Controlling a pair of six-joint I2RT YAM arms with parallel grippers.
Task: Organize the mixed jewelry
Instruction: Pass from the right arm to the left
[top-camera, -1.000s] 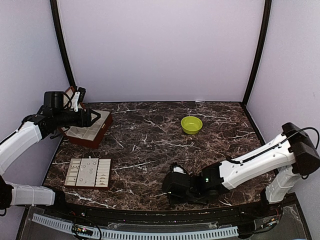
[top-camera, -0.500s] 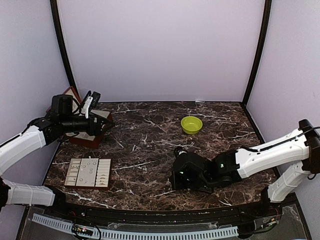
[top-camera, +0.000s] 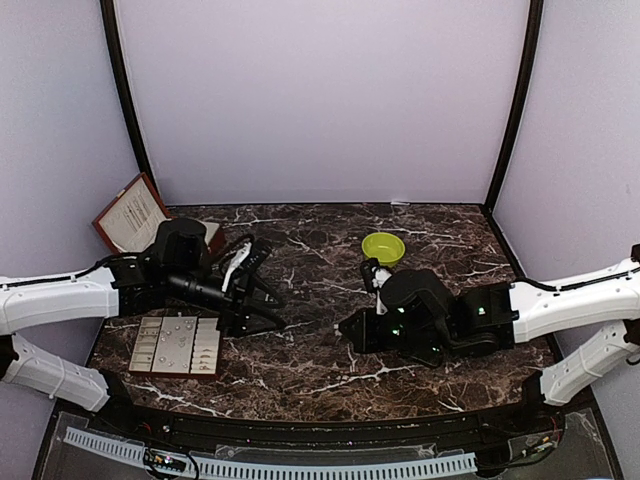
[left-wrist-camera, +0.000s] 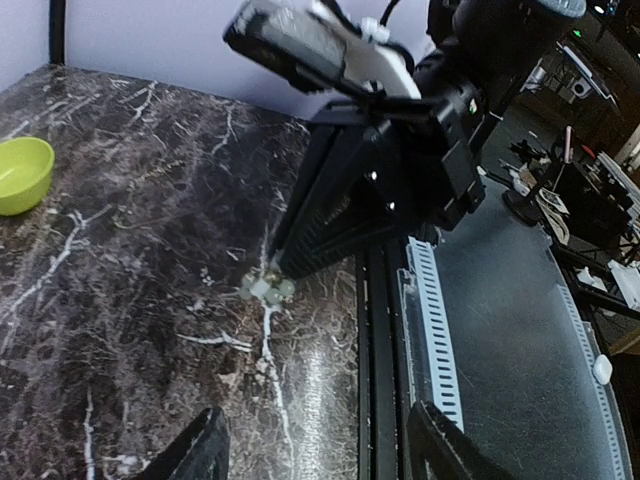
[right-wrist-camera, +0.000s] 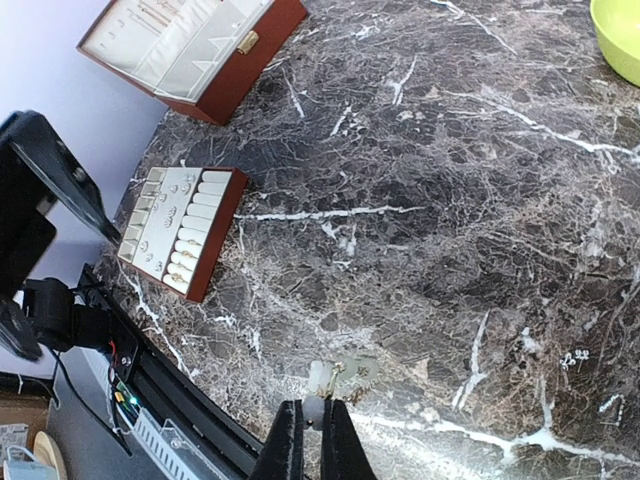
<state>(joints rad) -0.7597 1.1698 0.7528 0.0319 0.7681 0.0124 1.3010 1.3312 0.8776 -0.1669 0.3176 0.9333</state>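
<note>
Top view looks down; close wrist views probably share bowl (top-camera: 383, 249).

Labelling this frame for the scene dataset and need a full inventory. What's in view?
bowl: one, lime green, far centre-right of the table.
box: one, reddish-brown with cream lining, lid open, far left.
tray: one, cream compartments in a reddish-brown frame, near left.
jewelry pieces: many, silvery, tiny, in the tray's compartments; too small to count.
pale piece: one small cluster, pale and translucent, low over the near-centre table at the right hand's tips.
table: one, dark marble with white veins.
left hand: open, holding nothing, between the tray and the table's centre.
right hand: shut, apparently pinching the pale piece.
</note>
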